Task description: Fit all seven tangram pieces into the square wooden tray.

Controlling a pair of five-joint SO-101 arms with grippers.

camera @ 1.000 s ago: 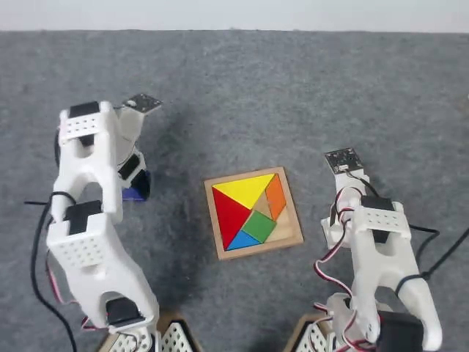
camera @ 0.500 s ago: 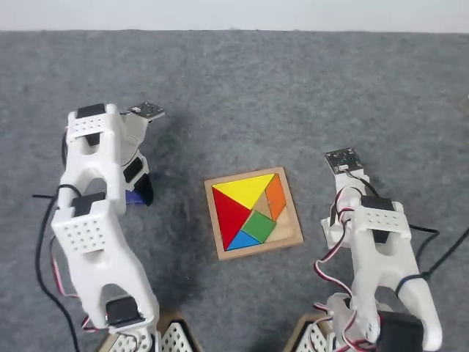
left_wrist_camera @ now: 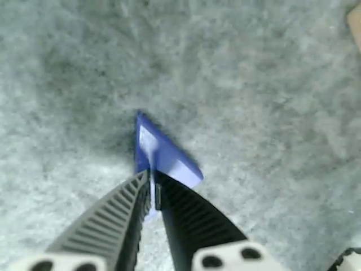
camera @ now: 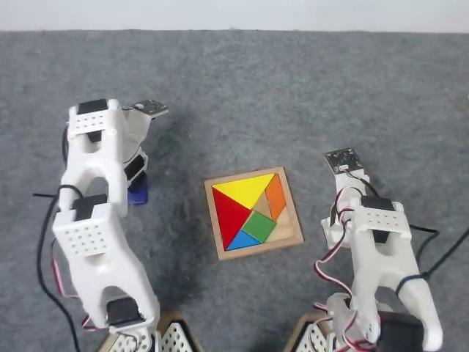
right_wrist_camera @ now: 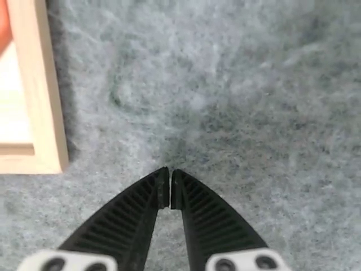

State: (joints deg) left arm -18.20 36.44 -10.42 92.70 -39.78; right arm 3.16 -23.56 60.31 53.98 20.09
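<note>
Blue piece [left_wrist_camera: 161,152]: clamped between my left gripper [left_wrist_camera: 152,180] jaws, pinched by one edge. It looks triangular and sits tilted, with a dark shadow on the grey mat [left_wrist_camera: 271,84] under it. Can't tell whether its far tip touches the mat.

In the high view the blue piece [camera: 137,191] pokes out beside my left arm [camera: 95,161], well apart from the tray and off its left side.

Wooden tray [camera: 291,233]: flat on the mat, mid-table between my two arms, turned slightly off square.

In the tray:
- yellow triangle [camera: 245,189] along the far edge
- red triangle [camera: 229,213] along the left edge
- orange piece [camera: 276,196] by the far right corner
- green square [camera: 259,226] in the middle, standing on a corner
- light blue triangle [camera: 242,240] at the near edge

Bare wood shows between the yellow, orange and green pieces, and along the right side down to the near right corner.

Right gripper [right_wrist_camera: 170,186]: jaws together, nothing between them, tips over bare mat. A tray [right_wrist_camera: 42,84] corner lies just off to the side of it, not touching. My right arm [camera: 374,235] is folded back on the right side of the table, near the tray's right edge.
</note>
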